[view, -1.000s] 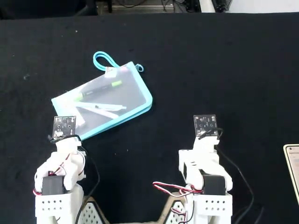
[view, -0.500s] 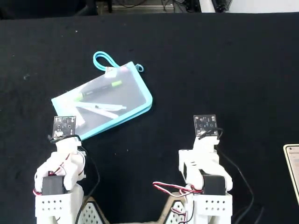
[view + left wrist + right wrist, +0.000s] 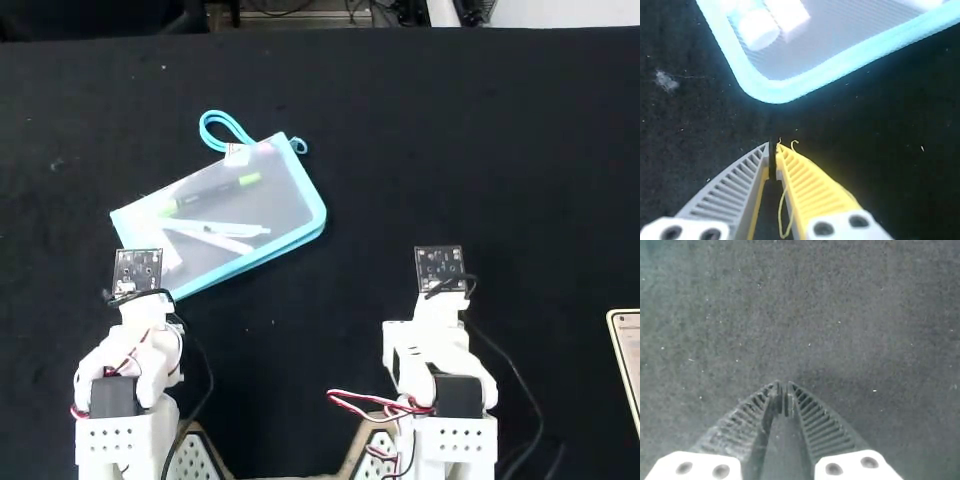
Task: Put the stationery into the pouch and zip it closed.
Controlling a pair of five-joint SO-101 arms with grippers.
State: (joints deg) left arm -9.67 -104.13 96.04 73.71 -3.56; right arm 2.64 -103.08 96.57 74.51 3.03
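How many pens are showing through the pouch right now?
2. A dark, green-tipped pen lies toward the pouch's far side; a white pen lies beside it, nearer the arms. Small white pieces sit in the corner near the left gripper; more may be hidden.

High cam: fixed overhead, fairly far off, looks down on whole bench (image 3: 450, 130), w/ arm bases (image 3: 115, 430) at near edge. Left wrist cam: v. close to cloth, looks past left pincer (image 3: 772, 150) at pouch (image 3: 840, 55) corner; high view shares that corner. Right wrist cam: equally close, past right pincer (image 3: 784, 390), onto black bench cloth.
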